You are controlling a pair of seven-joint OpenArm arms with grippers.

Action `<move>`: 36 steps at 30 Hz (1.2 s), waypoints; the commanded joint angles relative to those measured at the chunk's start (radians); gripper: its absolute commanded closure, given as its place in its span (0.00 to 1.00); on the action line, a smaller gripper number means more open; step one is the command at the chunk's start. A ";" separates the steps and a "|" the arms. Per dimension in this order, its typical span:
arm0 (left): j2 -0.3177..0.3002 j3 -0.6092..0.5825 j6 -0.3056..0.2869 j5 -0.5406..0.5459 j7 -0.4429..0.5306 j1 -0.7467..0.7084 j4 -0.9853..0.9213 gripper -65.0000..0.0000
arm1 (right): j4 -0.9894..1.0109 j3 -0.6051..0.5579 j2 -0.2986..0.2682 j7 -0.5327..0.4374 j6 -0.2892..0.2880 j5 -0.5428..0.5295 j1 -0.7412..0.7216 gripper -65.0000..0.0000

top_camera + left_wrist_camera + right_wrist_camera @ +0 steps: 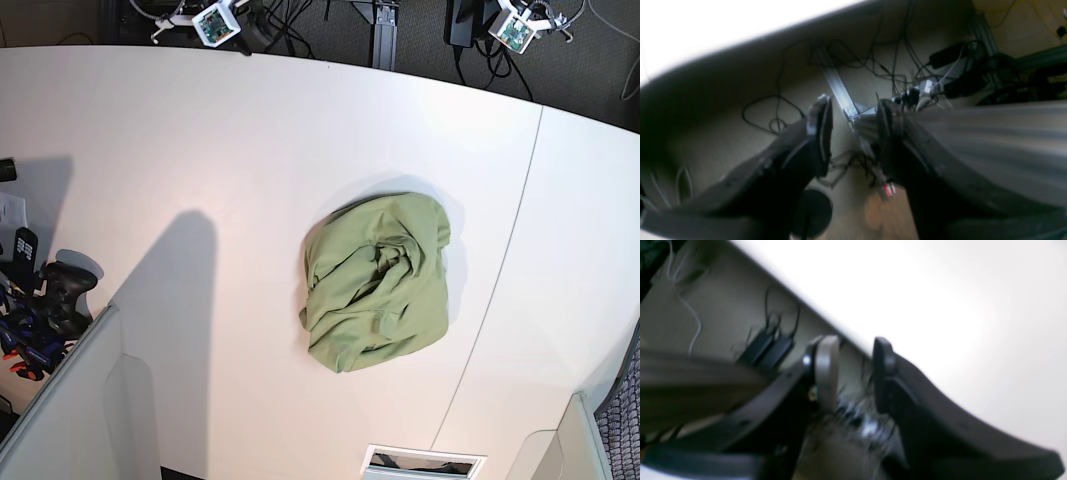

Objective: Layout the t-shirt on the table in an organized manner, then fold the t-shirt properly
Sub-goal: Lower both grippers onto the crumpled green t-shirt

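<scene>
- T-shirt (376,282): bunched heap, desk (200,150) centre, toward 4 o'clock.
- Left pincer (853,133), right pincer (855,373): both apart, empty, off the desk edge.
- Risk: a grab into layered folds could drag the heap unspread.

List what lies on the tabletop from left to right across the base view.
Bare white table with a broad shadow → crumpled green t-shirt near the middle → thin dark seam line → more bare table out to the right edge.
</scene>
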State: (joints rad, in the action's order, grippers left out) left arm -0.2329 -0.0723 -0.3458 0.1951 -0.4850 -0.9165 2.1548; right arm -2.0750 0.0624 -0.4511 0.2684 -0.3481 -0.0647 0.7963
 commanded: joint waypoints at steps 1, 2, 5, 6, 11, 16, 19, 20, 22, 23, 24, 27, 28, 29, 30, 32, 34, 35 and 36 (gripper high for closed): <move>-0.003 0.001 -0.006 0.005 0.021 0.001 0.018 0.60 | -0.021 0.008 -0.018 -0.017 0.004 -0.014 -0.021 0.72; -0.004 0.001 -0.006 0.005 0.021 0.014 0.018 0.60 | -0.022 0.008 -0.021 -0.017 0.004 -0.034 -0.057 0.71; -0.003 0.001 -0.006 0.005 0.021 0.071 0.018 0.60 | -0.003 0.008 -0.022 -0.017 0.004 -0.084 -0.175 0.57; -0.003 0.001 -0.006 0.003 0.022 0.092 0.017 0.60 | 0.006 0.008 -0.021 -0.017 0.004 -0.098 -0.217 0.52; -0.003 0.001 -0.006 0.002 0.044 0.237 -0.029 0.46 | 0.085 0.007 -0.010 -0.018 0.004 -0.167 -0.426 0.48; -0.003 0.001 -0.005 0.002 0.064 0.420 -0.158 0.46 | 0.250 -0.042 -0.005 -0.029 0.004 -0.206 -0.657 0.48; -0.003 0.001 -0.003 0.002 0.070 0.550 -0.248 0.46 | 0.380 -0.108 0.027 -0.032 0.004 -0.210 -0.810 0.48; -0.003 0.001 -0.002 0.002 0.071 0.589 -0.273 0.46 | 0.425 -0.131 0.046 -0.033 0.004 -0.213 -0.859 0.48; -0.003 0.001 -0.002 0.002 0.071 0.665 -0.320 0.46 | 0.513 -0.174 0.093 -0.035 0.004 -0.213 -0.953 0.48; -0.003 0.001 -0.002 0.002 0.071 0.699 -0.343 0.46 | 0.556 -0.192 0.121 -0.037 0.003 -0.212 -0.999 0.48; -0.003 0.001 -0.002 0.002 0.071 0.732 -0.367 0.46 | 0.598 -0.206 0.150 -0.037 0.003 -0.212 -1.044 0.48; -0.002 0.001 0.035 0.002 0.082 0.821 -0.447 0.46 | 0.733 -0.220 0.246 -0.044 0.003 -0.204 -1.176 0.43; -0.002 0.001 0.051 0.002 0.093 0.846 -0.474 0.46 | 0.785 -0.220 0.277 -0.049 0.003 -0.199 -1.220 0.40; -0.002 0.001 0.054 0.002 0.101 0.872 -0.501 0.46 | 0.838 -0.220 0.306 -0.056 0.003 -0.190 -1.262 0.36; 0.000 0.001 0.054 0.002 0.106 0.896 -0.526 0.46 | 0.891 -0.220 0.333 -0.061 0.003 -0.175 -1.301 0.33; 0.003 0.001 0.055 0.003 0.107 0.941 -0.572 0.46 | 0.986 -0.220 0.383 -0.067 0.003 -0.145 -1.369 0.33; 0.003 0.001 0.055 0.005 0.107 0.978 -0.601 0.46 | 1.068 -0.220 0.425 -0.076 0.004 -0.112 -1.426 0.33; 0.003 0.001 0.055 0.008 0.107 0.995 -0.610 0.46 | 1.105 -0.220 0.442 -0.082 0.004 -0.093 -1.448 0.33; 0.003 0.001 0.055 0.013 0.107 1.008 -0.614 0.46 | 1.139 -0.220 0.455 -0.094 0.005 -0.072 -1.468 0.33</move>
State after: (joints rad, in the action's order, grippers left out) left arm -0.2245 -0.0734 -0.2962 0.1978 -0.4038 0.0700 1.5257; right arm -0.9169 -0.1612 0.0025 0.2035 -0.3439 -0.1280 -0.6353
